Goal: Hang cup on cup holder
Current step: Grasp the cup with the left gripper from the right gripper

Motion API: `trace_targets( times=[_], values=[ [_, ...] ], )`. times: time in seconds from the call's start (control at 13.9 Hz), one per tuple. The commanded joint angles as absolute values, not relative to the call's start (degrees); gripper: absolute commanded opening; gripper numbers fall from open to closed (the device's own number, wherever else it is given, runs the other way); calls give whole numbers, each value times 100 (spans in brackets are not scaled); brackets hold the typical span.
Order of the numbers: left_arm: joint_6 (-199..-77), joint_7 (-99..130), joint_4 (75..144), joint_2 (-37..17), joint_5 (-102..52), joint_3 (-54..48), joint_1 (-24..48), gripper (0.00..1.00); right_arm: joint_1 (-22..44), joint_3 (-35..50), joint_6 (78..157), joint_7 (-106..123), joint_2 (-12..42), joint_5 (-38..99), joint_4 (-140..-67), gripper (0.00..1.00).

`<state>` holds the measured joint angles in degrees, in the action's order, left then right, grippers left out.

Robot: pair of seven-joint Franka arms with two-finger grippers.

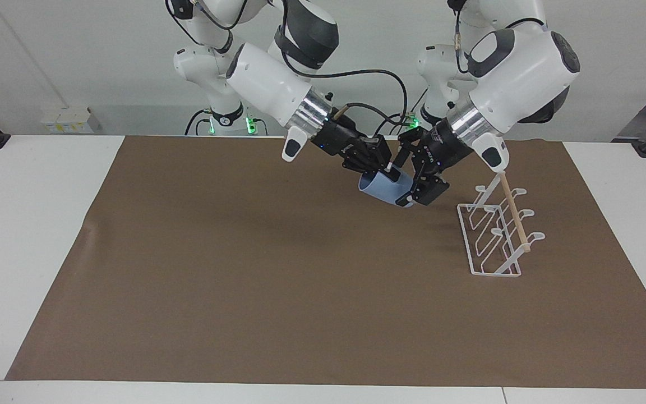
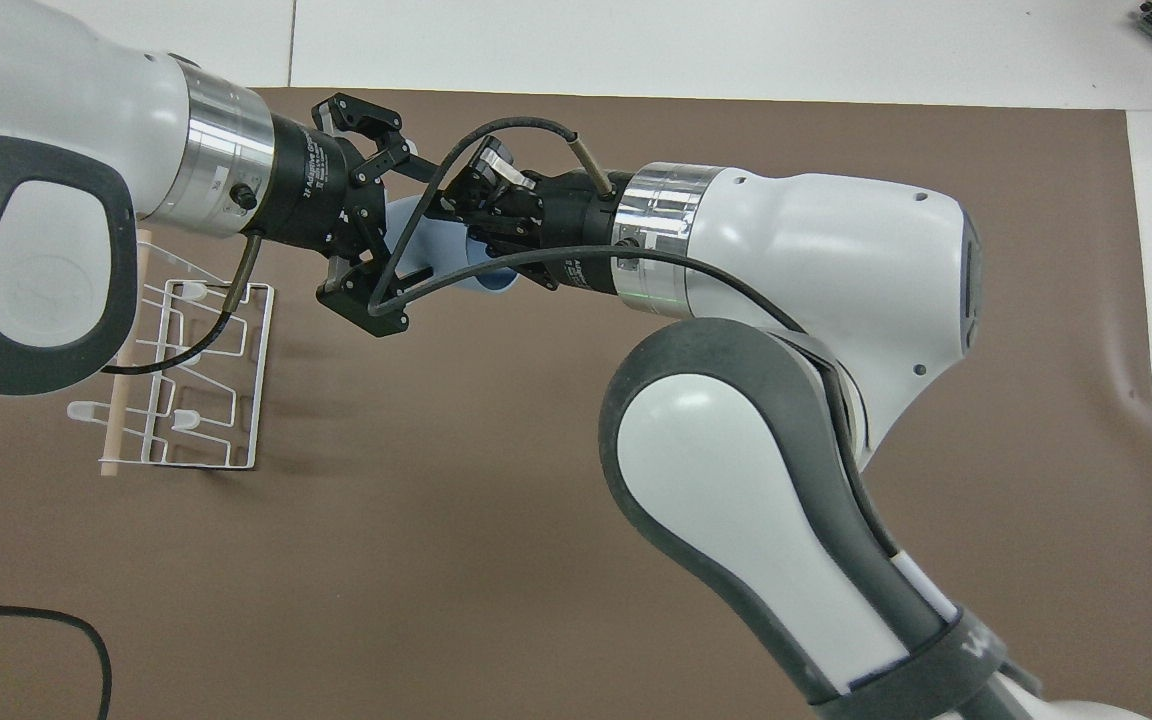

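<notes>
The light-blue cup [image 1: 380, 192] hangs on its side in the air over the brown mat, between the two grippers; it also shows in the overhead view [image 2: 428, 252]. My right gripper [image 1: 387, 173] is shut on the cup's rim [image 2: 488, 228]. My left gripper [image 1: 411, 180] is open, with its fingers on either side of the cup's base end [image 2: 398, 243]. I cannot tell if they touch it. The white wire cup holder [image 1: 494, 238] with its wooden dowel stands empty on the mat toward the left arm's end [image 2: 198, 400].
A brown mat [image 1: 244, 280] covers most of the white table [image 1: 31, 224]. A black cable [image 2: 26, 620] hangs in the air over the mat's edge by the left arm. The right arm's cable loops in front of the cup in the overhead view.
</notes>
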<state>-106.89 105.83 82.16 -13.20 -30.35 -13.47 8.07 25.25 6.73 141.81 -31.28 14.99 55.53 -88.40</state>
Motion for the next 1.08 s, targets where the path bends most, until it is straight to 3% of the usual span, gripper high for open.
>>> trace_targets(
  times=[0.0, 0.29, 0.36, 0.43, 0.86, 0.93, 1.0],
  values=[
    [-10408, 10617, 8508, -1108, -3023, -1301, 791, 100, 2514, 747, 14177, -3243, 1503, 5757, -8754, 0],
    [-10335, 10626, 8473, -1107, -3023, -1292, 835, 100, 2505, 747, 14177, -3243, 1503, 5766, -8754, 0],
    [-10362, 10600, 8473, -1116, -3032, -1292, 818, 54, 2496, 747, 14177, -3243, 1503, 5757, -8754, 0],
    [-10397, 10600, 8464, -1116, -3032, -1301, 791, 1, 2496, 747, 14168, -3243, 1503, 5757, -8754, 0],
    [-10319, 10538, 8429, -1073, -2420, -1274, 835, 0, 2470, 747, 14168, -3243, 1503, 5757, -8754, 7],
    [-10318, 10529, 8437, -1029, -2304, -1274, 844, 0, 2461, 747, 14168, -3243, 1503, 5757, -8754, 11],
    [-10318, 10529, 8446, -1020, -2181, -1266, 835, 0, 2461, 747, 14168, -3243, 1503, 5757, -8754, 28]
  ],
)
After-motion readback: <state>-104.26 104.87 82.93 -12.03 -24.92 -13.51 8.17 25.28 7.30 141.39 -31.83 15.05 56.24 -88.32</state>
